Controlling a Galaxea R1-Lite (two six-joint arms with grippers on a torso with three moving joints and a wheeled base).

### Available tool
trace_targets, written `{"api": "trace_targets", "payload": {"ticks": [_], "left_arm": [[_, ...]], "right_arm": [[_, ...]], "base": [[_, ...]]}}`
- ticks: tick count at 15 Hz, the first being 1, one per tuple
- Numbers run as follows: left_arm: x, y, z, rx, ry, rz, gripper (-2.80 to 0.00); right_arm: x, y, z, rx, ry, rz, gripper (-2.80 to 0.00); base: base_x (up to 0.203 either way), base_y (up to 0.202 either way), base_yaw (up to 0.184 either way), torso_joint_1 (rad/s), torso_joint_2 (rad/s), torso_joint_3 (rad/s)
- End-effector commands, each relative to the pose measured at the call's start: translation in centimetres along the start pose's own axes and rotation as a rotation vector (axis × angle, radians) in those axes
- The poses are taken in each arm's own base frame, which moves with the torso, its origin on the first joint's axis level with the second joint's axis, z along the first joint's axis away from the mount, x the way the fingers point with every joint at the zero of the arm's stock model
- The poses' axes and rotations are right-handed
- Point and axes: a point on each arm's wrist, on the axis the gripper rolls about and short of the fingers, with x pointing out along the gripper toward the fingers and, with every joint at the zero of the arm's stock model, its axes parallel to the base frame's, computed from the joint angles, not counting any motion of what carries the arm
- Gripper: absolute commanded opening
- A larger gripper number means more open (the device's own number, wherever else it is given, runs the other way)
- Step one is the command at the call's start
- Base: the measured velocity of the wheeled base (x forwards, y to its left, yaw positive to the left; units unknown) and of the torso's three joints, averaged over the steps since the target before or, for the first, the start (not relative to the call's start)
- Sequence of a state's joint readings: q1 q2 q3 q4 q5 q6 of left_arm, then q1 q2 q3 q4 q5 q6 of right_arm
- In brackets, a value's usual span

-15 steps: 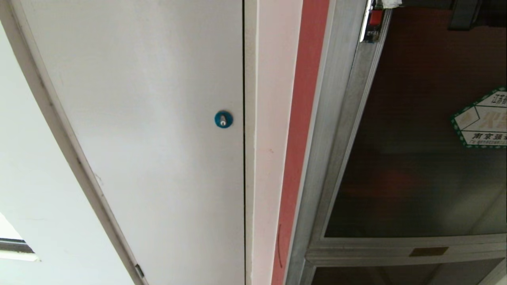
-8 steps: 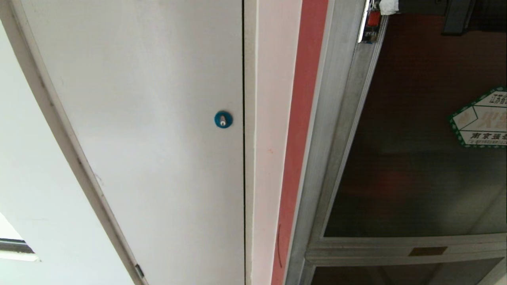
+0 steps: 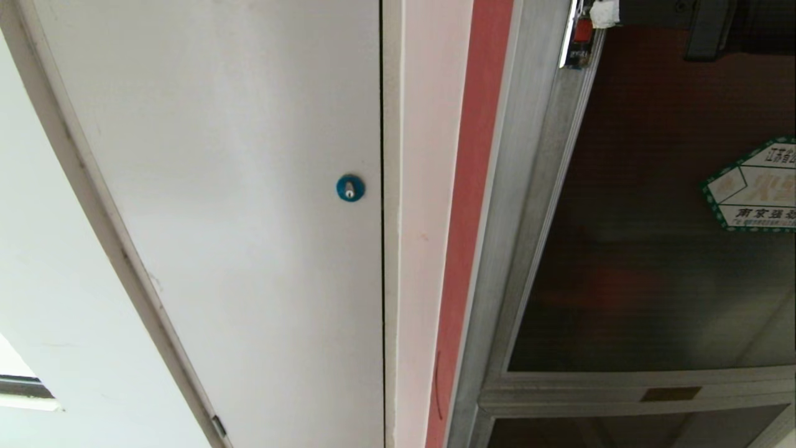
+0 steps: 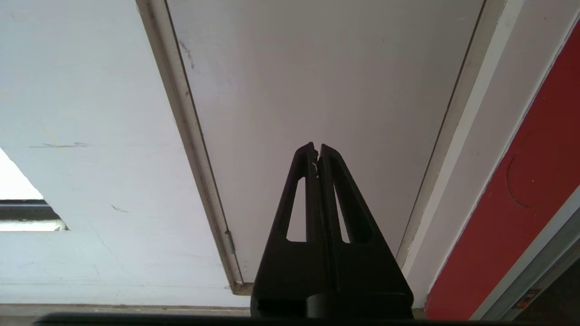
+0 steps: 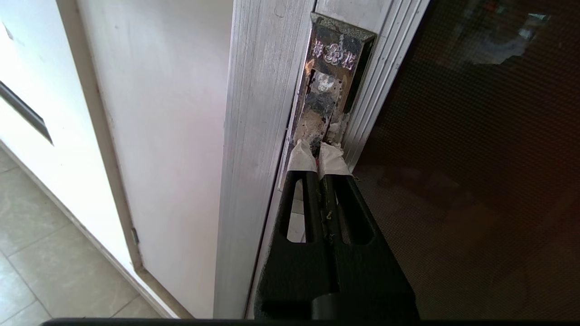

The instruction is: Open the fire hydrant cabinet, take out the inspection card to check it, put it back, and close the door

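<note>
I had the right gripper (image 5: 317,156) pinched closed, holding nothing, taped tips at the latch (image 5: 327,97) on the door (image 3: 653,249) | fire hydrant cabinet (image 3: 528,186) stood right of the white door (image 3: 236,186) | left gripper (image 4: 317,151) closed, empty, idle there

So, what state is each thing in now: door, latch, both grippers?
door: edge standing slightly off the cabinet frame
latch: right gripper's taped tips at it
right gripper: shut, at the latch
left gripper: shut, empty, parked before the white door
card: not in view
</note>
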State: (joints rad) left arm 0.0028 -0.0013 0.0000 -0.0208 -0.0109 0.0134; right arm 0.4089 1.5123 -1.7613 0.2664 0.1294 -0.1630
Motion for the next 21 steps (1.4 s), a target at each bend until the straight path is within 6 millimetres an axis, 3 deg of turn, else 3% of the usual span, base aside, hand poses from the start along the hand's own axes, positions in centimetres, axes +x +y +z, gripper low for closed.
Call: {"api": "trace_targets", "payload": {"ticks": [1,21], "left_arm": [[0.1,0.0,-0.2,0.0,0.007,0.0,-2.8],[0.1,0.0,-0.2,0.0,0.007,0.0,-2.8]], "right_arm": [[0.6,0.0,-0.3,-0.001,0.012,0.001,-2.8],[1.8,0.2,-0.1,-0.002,0.018,-0.036,-2.8]], "base": [[0.0,0.0,0.0,0.0,0.0,0.0],[0.0,0.0,0.0,0.0,0.0,0.0]]}}
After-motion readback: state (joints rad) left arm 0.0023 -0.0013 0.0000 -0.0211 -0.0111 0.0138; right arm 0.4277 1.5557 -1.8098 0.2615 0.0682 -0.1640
